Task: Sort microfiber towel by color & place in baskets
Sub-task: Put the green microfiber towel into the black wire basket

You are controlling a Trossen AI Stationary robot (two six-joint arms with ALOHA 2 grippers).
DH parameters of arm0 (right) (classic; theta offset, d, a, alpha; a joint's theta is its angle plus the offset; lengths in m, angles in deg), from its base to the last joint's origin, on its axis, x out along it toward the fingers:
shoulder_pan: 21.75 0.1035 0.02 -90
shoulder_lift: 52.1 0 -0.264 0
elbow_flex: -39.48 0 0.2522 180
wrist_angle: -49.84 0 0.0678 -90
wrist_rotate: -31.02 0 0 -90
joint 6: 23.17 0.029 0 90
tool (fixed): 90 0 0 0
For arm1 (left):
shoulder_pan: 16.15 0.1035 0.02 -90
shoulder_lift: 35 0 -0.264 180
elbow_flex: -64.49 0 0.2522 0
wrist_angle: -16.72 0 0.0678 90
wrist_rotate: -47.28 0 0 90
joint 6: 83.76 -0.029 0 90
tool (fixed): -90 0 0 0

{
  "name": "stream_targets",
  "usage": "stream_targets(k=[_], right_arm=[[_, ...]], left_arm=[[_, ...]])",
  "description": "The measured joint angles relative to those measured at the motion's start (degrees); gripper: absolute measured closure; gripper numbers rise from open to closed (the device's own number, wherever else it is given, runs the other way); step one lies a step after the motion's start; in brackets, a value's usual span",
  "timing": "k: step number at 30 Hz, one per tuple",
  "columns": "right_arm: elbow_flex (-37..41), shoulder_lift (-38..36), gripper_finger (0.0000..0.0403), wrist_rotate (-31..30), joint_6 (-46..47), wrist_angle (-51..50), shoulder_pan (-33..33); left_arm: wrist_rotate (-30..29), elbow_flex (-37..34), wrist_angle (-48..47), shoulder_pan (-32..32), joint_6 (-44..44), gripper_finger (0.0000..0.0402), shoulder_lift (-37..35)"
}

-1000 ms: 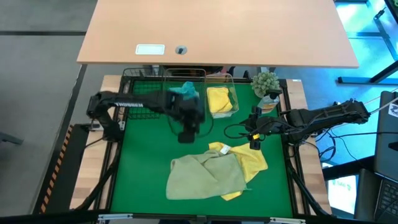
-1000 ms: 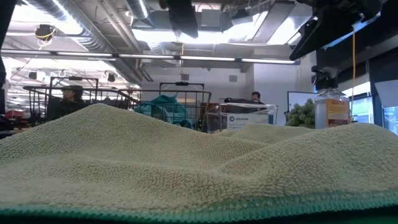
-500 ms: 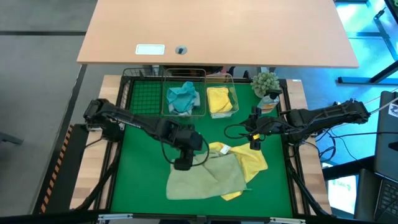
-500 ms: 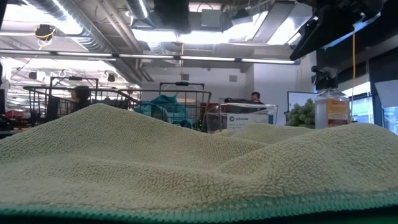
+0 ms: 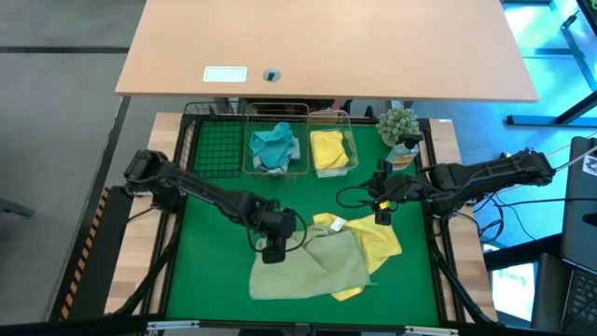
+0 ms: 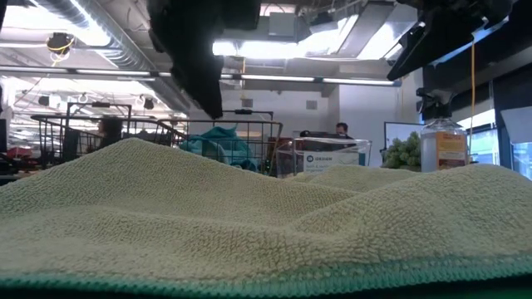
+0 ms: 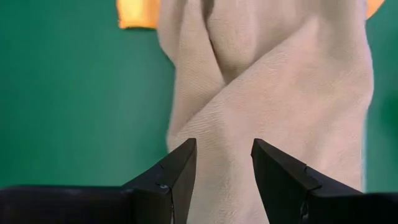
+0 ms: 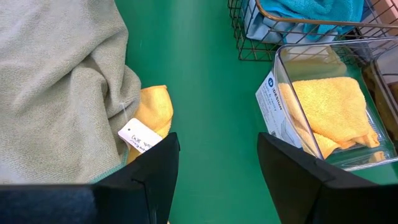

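A pale green towel (image 5: pixel 308 266) lies crumpled on the green mat, over part of a yellow towel (image 5: pixel 378 241). My left gripper (image 5: pixel 272 254) is open and hangs just above the pale towel's (image 7: pixel 267 81) far-left corner, one finger to each side of a fold. My right gripper (image 5: pixel 381 217) is open and hovers over bare mat (image 8: pixel 211 74) between the towels and the baskets. At the far edge stand a black mesh basket (image 5: pixel 191 140), a copper basket (image 5: pixel 248 140) holding a teal towel (image 5: pixel 273 145), and a clear bin (image 5: pixel 353 140) holding a yellow towel (image 5: pixel 328 149).
A small potted plant (image 5: pixel 399 123) and a spray bottle (image 6: pixel 440 141) stand at the far right corner beside the clear bin. A white tag (image 8: pixel 138 138) sticks out from the pale green towel. Bare mat lies on the left half of the table.
My left gripper has swung from over the copper basket toward the near edge and come down over the pale green towel's far-left corner. The teal towel stays in the copper basket. My right arm has kept still.
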State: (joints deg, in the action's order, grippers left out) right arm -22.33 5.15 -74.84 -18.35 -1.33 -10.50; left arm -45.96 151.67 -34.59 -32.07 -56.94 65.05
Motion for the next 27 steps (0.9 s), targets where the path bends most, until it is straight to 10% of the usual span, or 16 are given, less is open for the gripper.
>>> stream_targets(k=[27], right_arm=[[0.00, 0.00, 0.0187, 0.02, 0.00, 0.00, 0.00]], left_arm=[[2.60, -22.84, 23.17, 0.01, 4.82, 0.0252, -0.06]])
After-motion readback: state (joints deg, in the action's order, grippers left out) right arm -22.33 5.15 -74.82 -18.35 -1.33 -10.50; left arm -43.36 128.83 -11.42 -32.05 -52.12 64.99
